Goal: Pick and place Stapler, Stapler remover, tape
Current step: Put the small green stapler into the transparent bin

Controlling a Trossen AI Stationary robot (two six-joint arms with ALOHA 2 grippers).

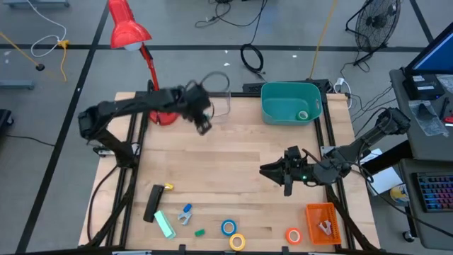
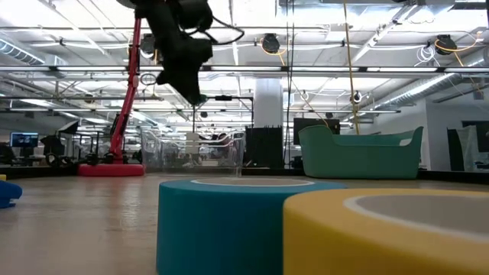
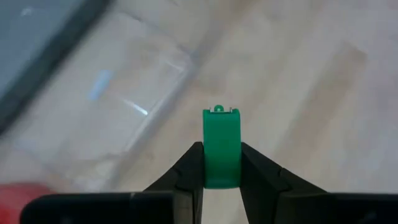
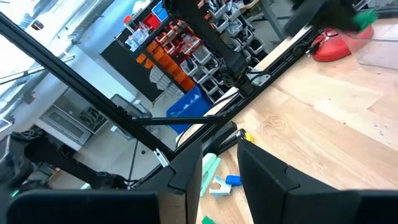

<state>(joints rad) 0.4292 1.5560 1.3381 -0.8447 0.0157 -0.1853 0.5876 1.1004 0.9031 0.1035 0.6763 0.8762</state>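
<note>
My left gripper (image 1: 203, 126) hangs in the air beside the clear box (image 1: 218, 103) near the table's far edge, shut on a small green object (image 3: 221, 140) seen edge on; I cannot tell what it is. My right gripper (image 1: 272, 172) hovers open over the table's right half, touching nothing. The blue (image 1: 228, 227), yellow (image 1: 237, 241) and orange (image 1: 293, 235) tape rolls lie flat near the near edge. Another pale ring (image 1: 303, 115) lies in the teal bin (image 1: 272, 106). A black stapler (image 1: 152, 202), a light green stapler (image 1: 165, 224) and a blue staple remover (image 1: 185, 212) lie at the near left. My left gripper pinches the green object between its two fingers, which close on the two flat sides of its lower half (image 3: 221, 169). The upper half stands out beyond the fingertips. The object is lifted clear of the table.
A red lamp (image 1: 129, 32) stands at the far left with its base (image 1: 164, 115) behind the left gripper. An orange bin (image 1: 322, 221) sits at the near right corner, a small green bit (image 1: 200, 231) by the blue roll. Bare wood lies in the middle.
</note>
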